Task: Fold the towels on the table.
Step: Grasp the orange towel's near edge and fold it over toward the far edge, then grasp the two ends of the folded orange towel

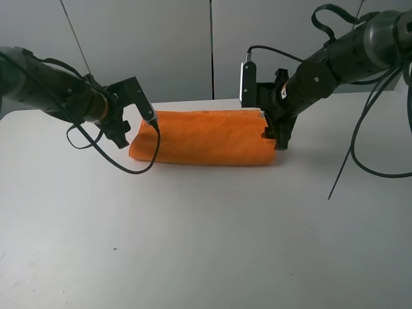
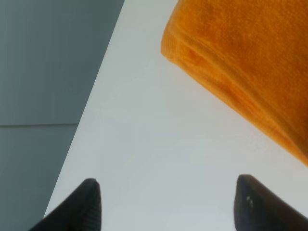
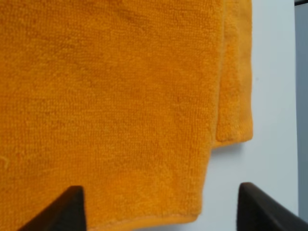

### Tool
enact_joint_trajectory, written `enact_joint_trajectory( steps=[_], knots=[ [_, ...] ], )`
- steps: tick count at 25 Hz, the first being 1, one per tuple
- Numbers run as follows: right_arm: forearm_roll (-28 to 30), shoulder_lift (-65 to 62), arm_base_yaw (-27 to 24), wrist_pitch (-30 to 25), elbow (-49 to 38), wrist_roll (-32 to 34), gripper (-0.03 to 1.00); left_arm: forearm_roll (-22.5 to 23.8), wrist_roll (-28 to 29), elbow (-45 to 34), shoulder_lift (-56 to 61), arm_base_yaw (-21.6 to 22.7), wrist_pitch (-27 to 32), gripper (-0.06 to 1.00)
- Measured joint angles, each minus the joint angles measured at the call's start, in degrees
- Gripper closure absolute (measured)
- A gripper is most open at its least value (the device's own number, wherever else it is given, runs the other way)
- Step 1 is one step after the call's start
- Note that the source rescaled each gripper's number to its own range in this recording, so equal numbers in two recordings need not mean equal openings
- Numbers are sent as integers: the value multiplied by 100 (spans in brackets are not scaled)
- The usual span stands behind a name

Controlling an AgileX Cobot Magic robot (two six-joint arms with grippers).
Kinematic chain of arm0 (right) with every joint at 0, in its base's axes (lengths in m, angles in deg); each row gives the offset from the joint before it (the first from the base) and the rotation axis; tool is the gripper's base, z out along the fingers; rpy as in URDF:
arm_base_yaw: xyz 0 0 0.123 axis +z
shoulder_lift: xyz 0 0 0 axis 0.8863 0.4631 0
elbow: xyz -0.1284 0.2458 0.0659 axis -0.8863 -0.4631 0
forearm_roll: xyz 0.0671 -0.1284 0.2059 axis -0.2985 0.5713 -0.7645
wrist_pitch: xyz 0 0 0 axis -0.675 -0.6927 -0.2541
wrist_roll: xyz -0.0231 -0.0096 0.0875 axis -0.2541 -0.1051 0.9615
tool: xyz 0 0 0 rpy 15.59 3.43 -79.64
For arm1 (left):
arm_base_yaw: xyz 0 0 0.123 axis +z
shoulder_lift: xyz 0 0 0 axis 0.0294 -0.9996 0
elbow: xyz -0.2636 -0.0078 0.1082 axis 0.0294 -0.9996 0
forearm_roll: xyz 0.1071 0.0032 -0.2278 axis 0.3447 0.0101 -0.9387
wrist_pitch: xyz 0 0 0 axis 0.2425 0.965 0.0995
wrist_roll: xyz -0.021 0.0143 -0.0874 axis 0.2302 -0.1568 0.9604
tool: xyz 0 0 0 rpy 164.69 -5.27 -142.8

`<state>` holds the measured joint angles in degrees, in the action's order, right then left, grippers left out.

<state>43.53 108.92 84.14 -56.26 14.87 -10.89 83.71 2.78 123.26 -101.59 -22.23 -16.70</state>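
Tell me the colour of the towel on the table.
The towel is plain bright orange, no pattern visible; the right wrist view shows it best.

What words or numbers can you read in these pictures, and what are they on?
None can be read.
Orange towel: plain cloth, no label or print showing.
White table: no writing.
Left gripper and right gripper: plain black, no letters showing.
White block on the right arm: too small to tell if it bears any mark.
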Motion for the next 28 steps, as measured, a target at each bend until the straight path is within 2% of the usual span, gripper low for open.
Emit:
enact_joint_trajectory(
  steps=[2, 5, 9, 11, 14, 16, 22, 26, 28],
  knots=[
    [0, 0, 0, 10, 0, 60, 7, -4, 27, 0, 0, 0, 0, 19],
    [0, -13, 0, 0, 0, 424, 0, -14, 411, 0, 0, 0, 0, 19],
    [0, -285, 0, -151, 0, 1718, -3, -53, 1413, 0, 203, 0, 0, 19],
    [0, -503, 0, -366, 13, 2410, -3, -412, 1634, 0, 358, 0, -27, 18],
    [-194, -740, -28, -945, 188, 3378, -3, -1434, 1729, 0, 496, 0, -190, 18],
    [-666, -756, -141, -1343, 371, 3687, -3, -2090, 1716, 0, 497, 36, -493, 18],
    [-2434, -756, -621, -1991, 596, 3741, -3, -3719, 1176, 0, 497, 45, -928, 13],
    [-3210, -756, -735, -2098, 596, 3483, -3, -5014, 106, 0, 497, 45, -686, 13],
    [-3512, -756, -739, -2098, 596, 3349, -3, -5860, -717, 12, 497, 45, -468, 12]
  ],
)
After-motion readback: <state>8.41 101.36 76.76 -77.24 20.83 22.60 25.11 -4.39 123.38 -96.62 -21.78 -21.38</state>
